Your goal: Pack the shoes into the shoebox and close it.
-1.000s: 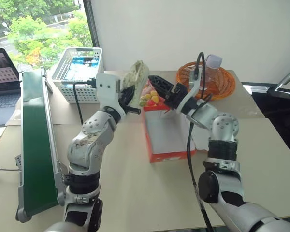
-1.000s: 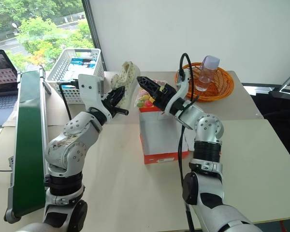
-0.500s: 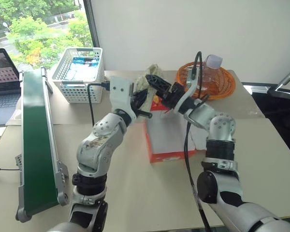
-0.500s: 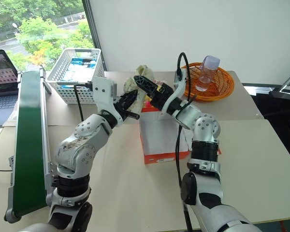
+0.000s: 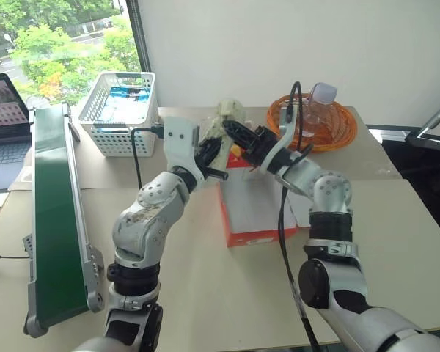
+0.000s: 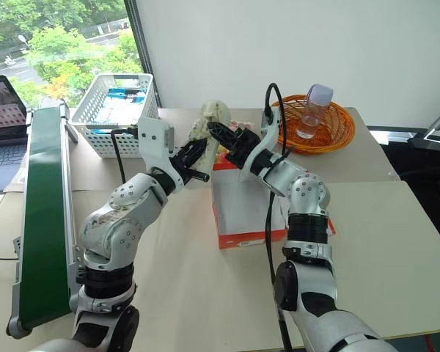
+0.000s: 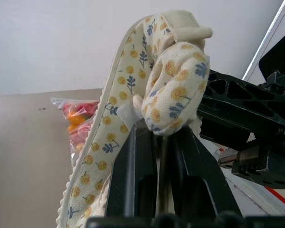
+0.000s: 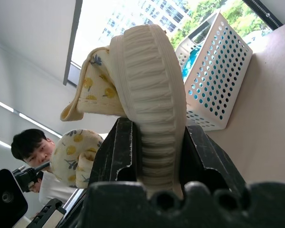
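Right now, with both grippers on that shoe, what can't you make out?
- Second shoe: cannot tell where; the grippers and the held shoe block the head views.
- Box far end and lid: behind the right gripper and left gripper.
- Candy bag: partly behind the shoe, left wrist view.

Both pincers on shoe (image 6: 211, 117), over shoebox (image 6: 246, 209)

Bright, even daylight from the window (image 5: 59, 44); soft shadows.

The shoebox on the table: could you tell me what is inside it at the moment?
The shoebox shows bare white interior. Its far end is covered by the grippers, left and right, both clamping one shoe above it.
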